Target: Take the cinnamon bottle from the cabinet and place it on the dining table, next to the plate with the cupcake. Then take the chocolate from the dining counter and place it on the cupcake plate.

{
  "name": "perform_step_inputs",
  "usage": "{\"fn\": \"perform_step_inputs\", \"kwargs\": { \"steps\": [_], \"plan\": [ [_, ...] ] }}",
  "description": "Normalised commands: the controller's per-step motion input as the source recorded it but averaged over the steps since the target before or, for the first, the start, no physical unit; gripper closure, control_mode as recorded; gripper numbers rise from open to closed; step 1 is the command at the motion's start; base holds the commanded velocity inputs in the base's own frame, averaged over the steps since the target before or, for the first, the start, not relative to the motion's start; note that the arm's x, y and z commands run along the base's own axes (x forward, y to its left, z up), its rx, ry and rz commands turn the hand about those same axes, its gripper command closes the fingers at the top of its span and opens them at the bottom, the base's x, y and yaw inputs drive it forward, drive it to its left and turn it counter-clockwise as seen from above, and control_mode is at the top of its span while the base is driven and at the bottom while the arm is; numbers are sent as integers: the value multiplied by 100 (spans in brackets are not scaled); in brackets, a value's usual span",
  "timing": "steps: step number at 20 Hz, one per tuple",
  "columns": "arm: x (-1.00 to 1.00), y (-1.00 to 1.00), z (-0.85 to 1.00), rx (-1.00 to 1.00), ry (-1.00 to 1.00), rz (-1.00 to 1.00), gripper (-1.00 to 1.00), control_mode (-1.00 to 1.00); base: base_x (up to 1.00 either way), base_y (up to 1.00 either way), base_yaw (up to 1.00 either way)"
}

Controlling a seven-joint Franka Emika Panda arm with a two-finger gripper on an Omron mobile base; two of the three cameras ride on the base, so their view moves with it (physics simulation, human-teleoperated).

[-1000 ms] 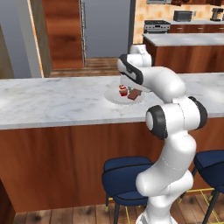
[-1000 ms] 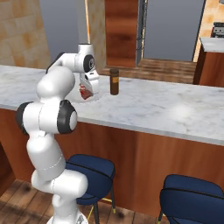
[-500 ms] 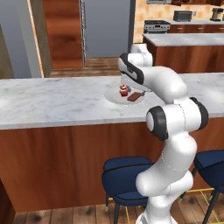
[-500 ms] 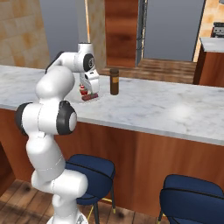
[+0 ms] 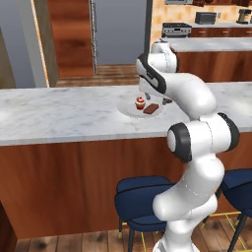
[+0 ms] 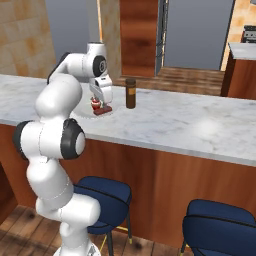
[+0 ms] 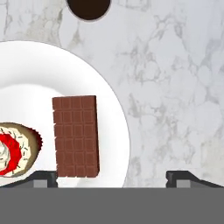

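**Chocolate on the plate, gripper spread above it**

You have the gripper [image 7: 111,177] hanging over the plate [image 7: 98,78] with its two tips standing wide apart and nothing between them. In the hand view the chocolate [image 7: 75,136] lies flat on the plate, beside the cupcake [image 7: 15,151] and apart from it; one fingertip sits at the bar's lower end and the other is out over the bare marble. That suits a release. The bar rests on its broad face, so it looks settled and unlikely to slide.

The cinnamon bottle [image 6: 131,93] stands upright on the worktop [image 6: 200,125] just beside the plate. That is where the task wants it: close to the plate, yet off its rim. Judged from how things lie, both placements look done, and what remains for you is a straight lift clear of the plate.

The views tell you different things. The hand view gives the bar's exact lie and the gap to the cupcake, but of the bottle it shows only a dark round cap at the top edge. The right base view shows the whole bottle and its upright stance, while the hand partly hides the plate. The left base view shows plate [image 5: 129,109], cupcake [image 5: 140,103] and chocolate [image 5: 151,109] together on the worktop [image 5: 59,115], with the arm in front of where the bottle stands.
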Motion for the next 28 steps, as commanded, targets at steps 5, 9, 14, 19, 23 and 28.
{"fn": "perform_step_inputs", "kwargs": {
  "steps": [5,9,14,19,23,28],
  "plan": [
    [-58,6,28,1,-7,7,-100,-100,0,0,0],
    [-69,14,13,0,-7,17,-100,-100,0,0,0],
    [-75,16,4,-1,-6,14,-100,-100,0,0,0],
    [-86,12,-1,0,-11,5,-100,-100,0,0,0],
    [-86,5,-6,-4,-10,9,-100,-100,0,0,0],
    [-78,0,-13,-6,-7,12,-100,-100,0,0,0]
  ]
}}
